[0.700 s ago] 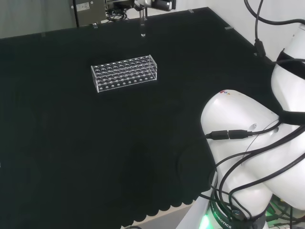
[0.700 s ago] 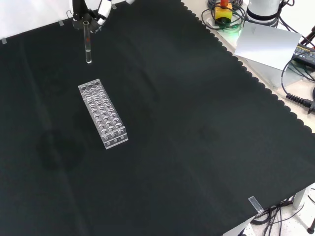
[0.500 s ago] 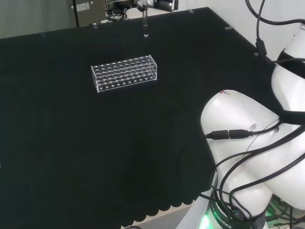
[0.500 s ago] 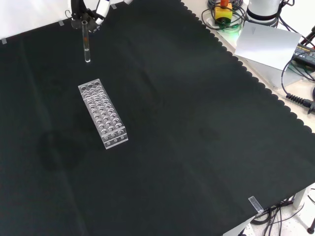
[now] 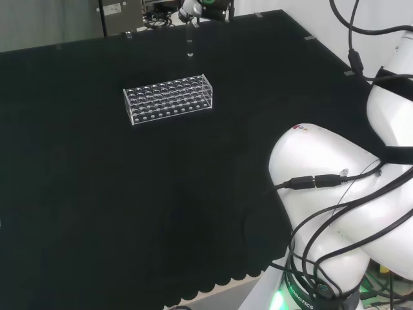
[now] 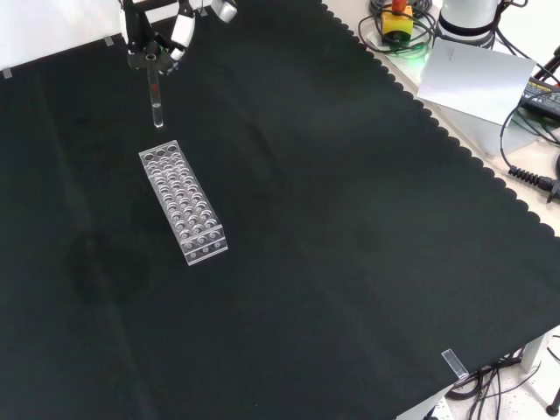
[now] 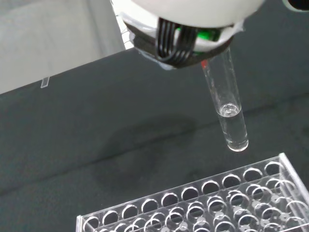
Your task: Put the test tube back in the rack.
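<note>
— Where is the test tube (image 6: 156, 98) right now?

— In my hand (image 6: 156, 37). My fingers are closed around its upper end, and it hangs upright, round bottom down, clear of the table (image 6: 350, 219).

— And the rack (image 6: 182, 202)?

— In the front view it lies just below the tube's tip, its long side running away from me down and to the right. The tip hovers just off the rack's long side, near one end, not yet over any hole. In the head view the tube (image 5: 190, 44) sits above and slightly right of the rack (image 5: 168, 100), with a gap of black cloth between them.

— So which way do you need to go?

— I judge a short slide across the rack's long edge, towards its nearest row of holes, then straight down. The wrist view agrees: the tube's bottom (image 7: 232, 126) floats above the cloth just off the rack's edge (image 7: 203, 203), and the outer row of holes is the closest target.

— Any tilt to fix?

— It looks close to vertical, so it matches the holes' axis; I would keep it that way during the descent.
</note>
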`<action>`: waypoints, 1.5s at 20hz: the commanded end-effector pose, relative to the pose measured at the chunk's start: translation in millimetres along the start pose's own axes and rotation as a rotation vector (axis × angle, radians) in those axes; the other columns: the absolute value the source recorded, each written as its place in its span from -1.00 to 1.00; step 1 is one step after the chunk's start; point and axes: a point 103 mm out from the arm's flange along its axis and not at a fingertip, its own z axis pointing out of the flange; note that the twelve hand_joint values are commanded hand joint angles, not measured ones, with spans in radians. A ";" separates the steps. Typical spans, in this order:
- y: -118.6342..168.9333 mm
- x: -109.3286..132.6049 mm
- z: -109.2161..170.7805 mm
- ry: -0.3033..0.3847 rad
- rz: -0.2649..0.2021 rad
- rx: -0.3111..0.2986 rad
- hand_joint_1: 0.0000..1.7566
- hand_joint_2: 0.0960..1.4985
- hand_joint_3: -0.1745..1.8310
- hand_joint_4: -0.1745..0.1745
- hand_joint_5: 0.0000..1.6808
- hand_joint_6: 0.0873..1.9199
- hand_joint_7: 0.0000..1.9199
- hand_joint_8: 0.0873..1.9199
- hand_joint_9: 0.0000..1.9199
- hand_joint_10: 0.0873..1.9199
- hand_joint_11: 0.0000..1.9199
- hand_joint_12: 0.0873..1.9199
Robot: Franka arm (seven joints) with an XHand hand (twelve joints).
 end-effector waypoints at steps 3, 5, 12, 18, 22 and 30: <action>12.7 -2.4 25.7 -0.012 0.003 0.025 0.51 -0.06 -0.39 -1.00 0.67 -1.00 0.47 -0.45 0.73 -0.60 0.33 -0.14; 14.0 -5.3 30.3 -0.012 0.007 0.031 0.51 -0.06 -0.39 -1.00 0.67 -1.00 0.47 -0.45 0.73 -0.60 0.33 -0.14; 17.1 -13.4 37.7 -0.007 0.024 0.043 0.51 -0.06 -0.39 -1.00 0.67 -1.00 0.47 -0.45 0.73 -0.60 0.33 -0.14; 21.3 -21.2 55.5 0.006 0.033 0.066 0.51 -0.06 -0.39 -1.00 0.67 -1.00 0.47 -0.45 0.73 -0.60 0.33 -0.14; 22.9 -22.6 59.7 0.000 0.038 0.072 0.51 -0.07 -0.39 -1.00 0.67 -1.00 0.47 -0.45 0.73 -0.60 0.33 -0.14; 27.0 -26.2 66.2 -0.001 0.050 0.089 0.51 -0.07 -0.39 -1.00 0.67 -1.00 0.47 -0.45 0.73 -0.60 0.33 -0.14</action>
